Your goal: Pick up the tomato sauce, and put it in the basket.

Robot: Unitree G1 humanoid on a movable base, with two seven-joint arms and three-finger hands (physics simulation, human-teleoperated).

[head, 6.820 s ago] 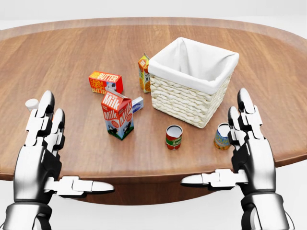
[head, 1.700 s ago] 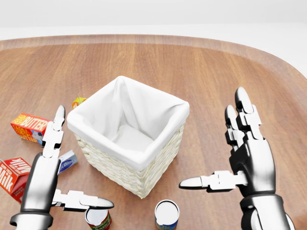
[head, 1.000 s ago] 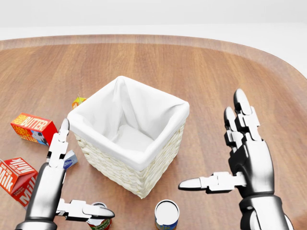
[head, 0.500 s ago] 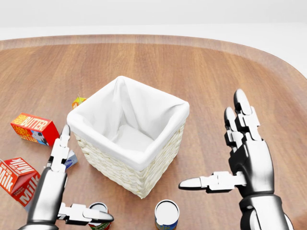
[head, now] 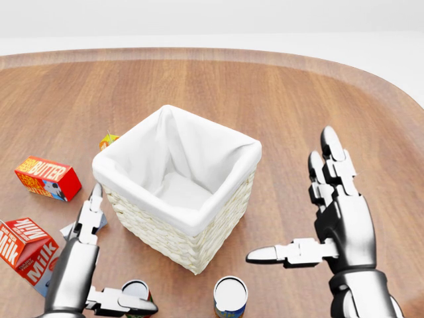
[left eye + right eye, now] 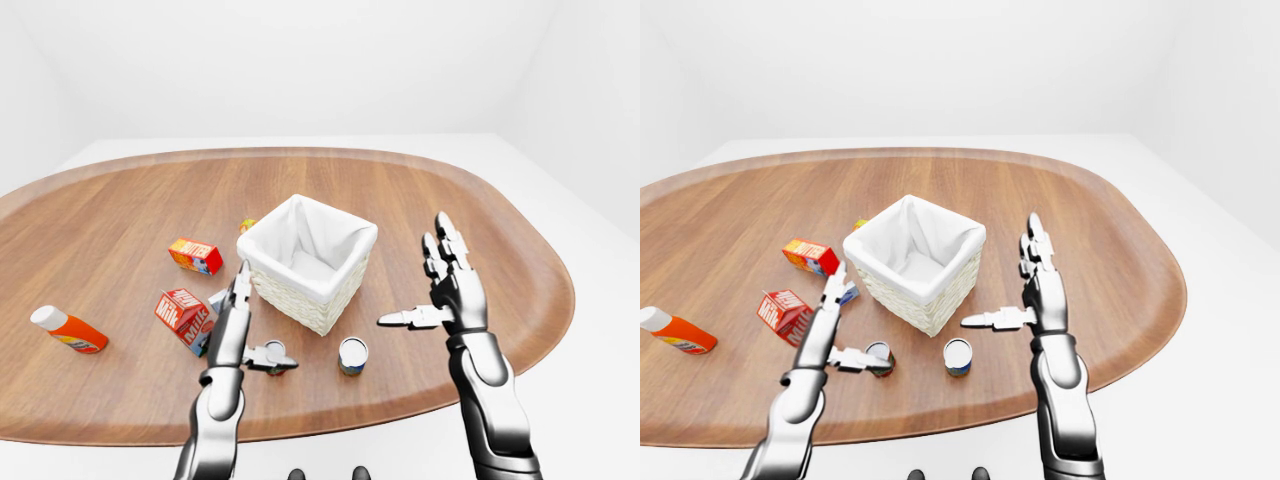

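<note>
Left-eye view: reach step. Left hand (image 6: 243, 335) open beside tomato sauce (image 6: 273, 352), no grip. Right hand (image 6: 446, 297) open, idle. Next: close fingers, lift into basket (image 6: 345, 283).

Simulated test scene — bare white room, oval wooden table (image 6: 480, 230), scattered groceries, wicker basket (image 6: 306, 262)

My hands (image 5: 341, 218) are silver; white-lined cream basket (image 5: 177, 185), red milk carton (image 5: 25, 248), brown wood desk (image 5: 278, 99).
</note>
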